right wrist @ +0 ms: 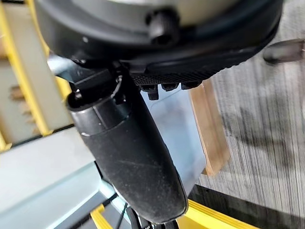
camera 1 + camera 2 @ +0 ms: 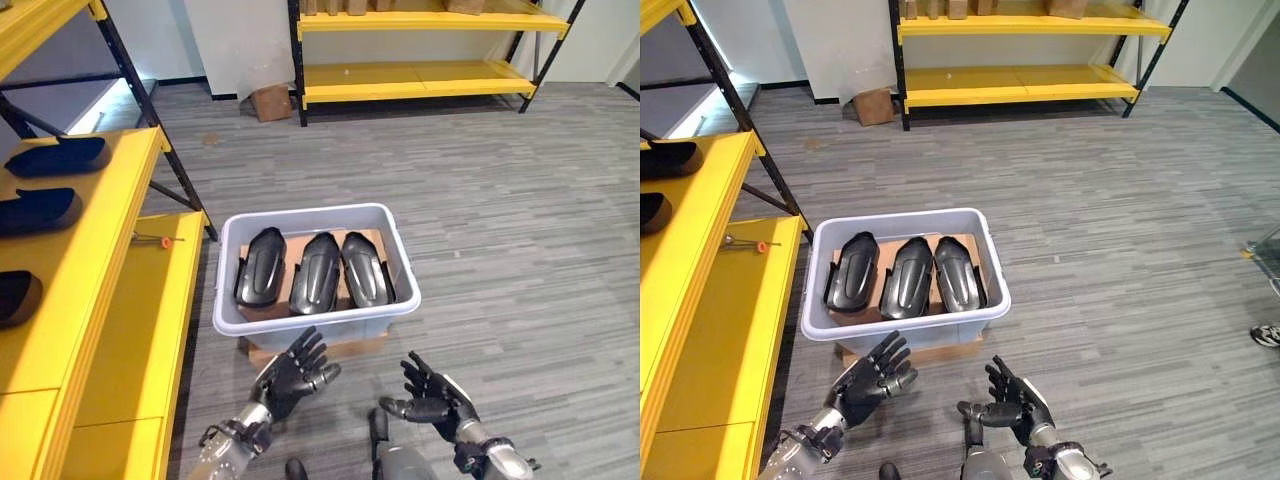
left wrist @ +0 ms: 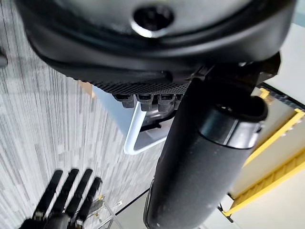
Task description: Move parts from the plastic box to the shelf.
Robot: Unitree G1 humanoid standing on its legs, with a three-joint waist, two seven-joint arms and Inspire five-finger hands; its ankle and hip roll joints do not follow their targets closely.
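So the biggest thing is the yellow shelf (image 2: 110,330) running down the robot's left side, three levels showing, and there's another yellow rack (image 2: 430,75) well apart against the far wall with a small cardboard box (image 2: 271,101) on the floor beside it. The near shelf's middle level has three dark parts (image 2: 40,205) lying in a row on it, the closest one cut off by the view's edge. The lower level has a little orange-tipped tool (image 2: 160,239) on it.

Next down in size: one pale plastic box (image 2: 313,312) on the grey floor, just beside the shelf, sitting on a flat piece of cardboard (image 2: 330,349) that sticks out under its near edge. Inside are three black parts (image 2: 315,270) side by side, lengthwise, touching or nearly touching each other.

Both hands hover near the box's front wall, holding nothing. The left hand (image 2: 293,374) has its fingers spread wide and reaching up toward the box. The right hand (image 2: 432,392) sits a bit lower, fingers loosely apart and relaxed, palm turned inward.
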